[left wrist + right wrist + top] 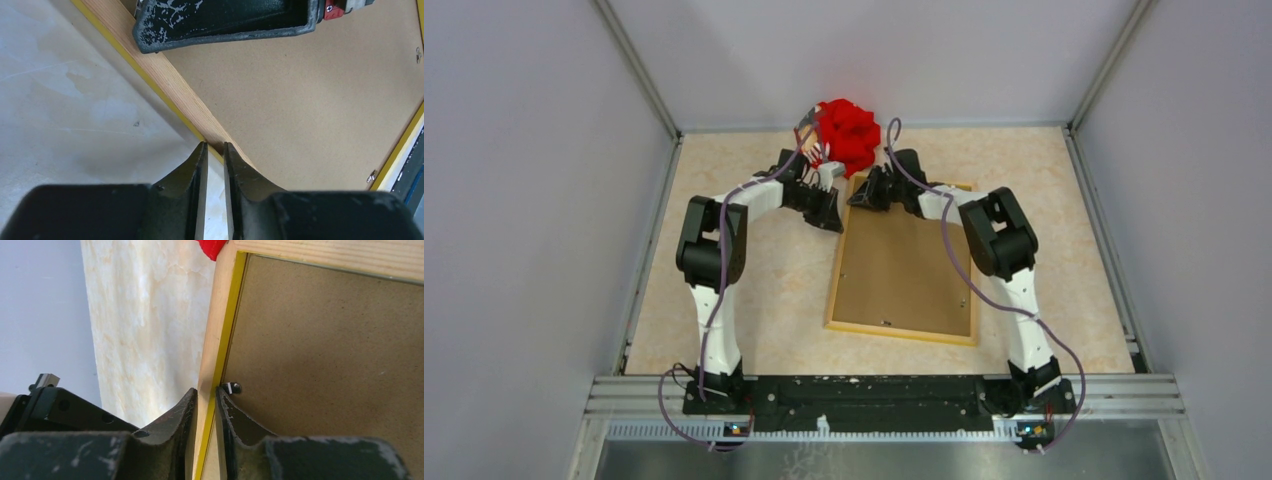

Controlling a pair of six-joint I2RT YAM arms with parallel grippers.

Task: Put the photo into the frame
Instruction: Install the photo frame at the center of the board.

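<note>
The frame [899, 333] lies back side up on the table, light wood rails with a yellow edge, and a brown backing board [904, 265] fills it. The photo is hidden. My left gripper [836, 218] is at the frame's left rail. In the left wrist view its tips [215, 146] pinch the edge of the rail [175, 85]. My right gripper [856, 197] comes in from the right side. In the right wrist view the rail [220, 325] runs between its jaws [206, 390], which are shut on it next to a small metal tab [233, 388].
A red crumpled object [849, 135] sits at the back of the table, just beyond the frame's far left corner. Grey walls close in the left, right and far sides. Another metal tab [371, 176] holds the backing board [300, 110] on the opposite rail.
</note>
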